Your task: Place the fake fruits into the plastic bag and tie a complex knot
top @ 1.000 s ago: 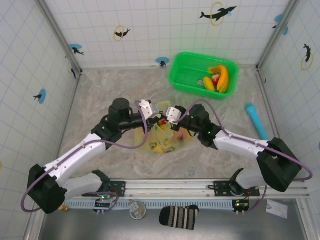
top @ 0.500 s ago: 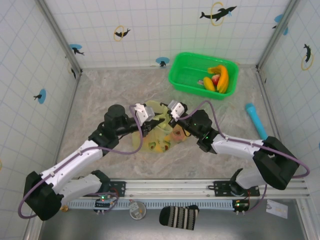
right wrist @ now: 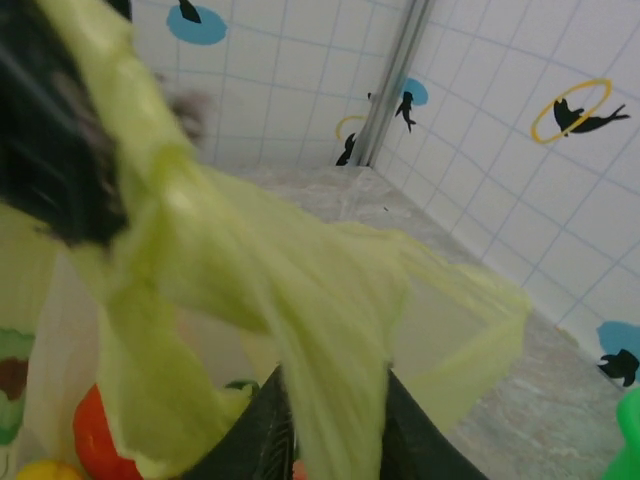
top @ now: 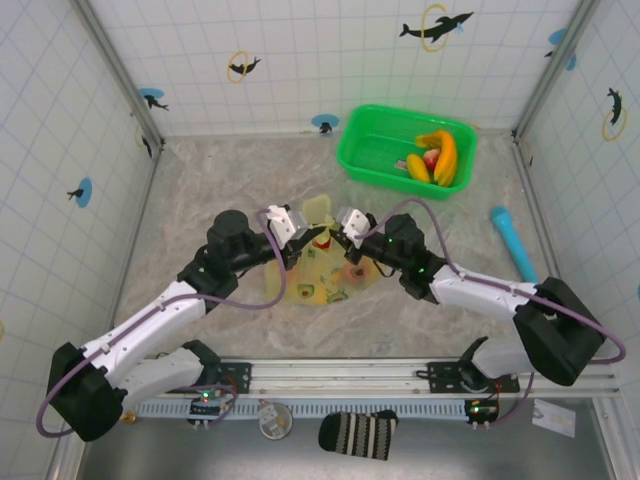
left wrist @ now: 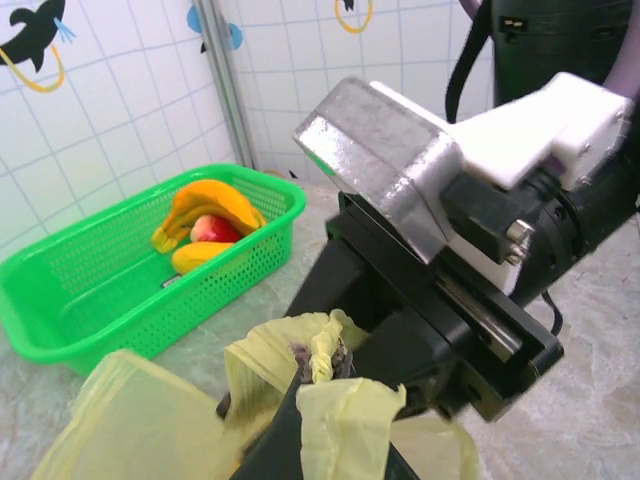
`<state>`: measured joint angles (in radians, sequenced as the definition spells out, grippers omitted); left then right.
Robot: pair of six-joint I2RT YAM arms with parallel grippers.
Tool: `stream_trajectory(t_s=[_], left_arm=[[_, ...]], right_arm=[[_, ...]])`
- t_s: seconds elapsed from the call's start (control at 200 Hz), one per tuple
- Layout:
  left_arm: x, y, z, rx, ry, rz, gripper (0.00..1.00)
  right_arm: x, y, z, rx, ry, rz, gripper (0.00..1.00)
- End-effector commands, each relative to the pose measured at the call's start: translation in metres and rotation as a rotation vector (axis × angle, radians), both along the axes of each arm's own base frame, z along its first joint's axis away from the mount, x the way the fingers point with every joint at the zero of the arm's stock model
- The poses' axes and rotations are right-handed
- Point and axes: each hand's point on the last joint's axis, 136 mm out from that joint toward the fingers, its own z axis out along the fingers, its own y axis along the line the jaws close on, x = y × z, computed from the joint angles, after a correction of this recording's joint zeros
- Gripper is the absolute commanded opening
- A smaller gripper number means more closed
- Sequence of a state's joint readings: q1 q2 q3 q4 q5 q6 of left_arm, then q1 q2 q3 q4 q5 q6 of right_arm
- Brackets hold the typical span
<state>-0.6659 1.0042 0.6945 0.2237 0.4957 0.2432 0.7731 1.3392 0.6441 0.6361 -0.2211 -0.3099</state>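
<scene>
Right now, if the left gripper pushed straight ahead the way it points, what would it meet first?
Beyond the plastic bag strip that the left gripper pinches, the right gripper sits directly ahead and apparently very close, though depth is unclear.

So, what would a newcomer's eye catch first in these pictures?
First, the yellow bag in the middle of the table, fruit showing through it, with the left gripper and right gripper close together over its handles. Next, the green basket at the far right, with bananas inside.
</scene>
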Motion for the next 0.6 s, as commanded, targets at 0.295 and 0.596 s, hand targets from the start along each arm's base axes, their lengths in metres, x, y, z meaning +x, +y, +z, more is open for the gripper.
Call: stream_trajectory(t_s=[0.295,0.596], left_arm=[[-0.007,-0.01,0.012,0.069,-0.145,-0.108,0.0],[-0.01,-0.012,0.014,0.069,-0.149,-0.139,0.0]], right_arm=[[-0.036,-0.019,0.058,-0.028,0.024,0.421,0.55],[-0.037,0.0,0.046,-0.086,0.118,0.542,0.62]])
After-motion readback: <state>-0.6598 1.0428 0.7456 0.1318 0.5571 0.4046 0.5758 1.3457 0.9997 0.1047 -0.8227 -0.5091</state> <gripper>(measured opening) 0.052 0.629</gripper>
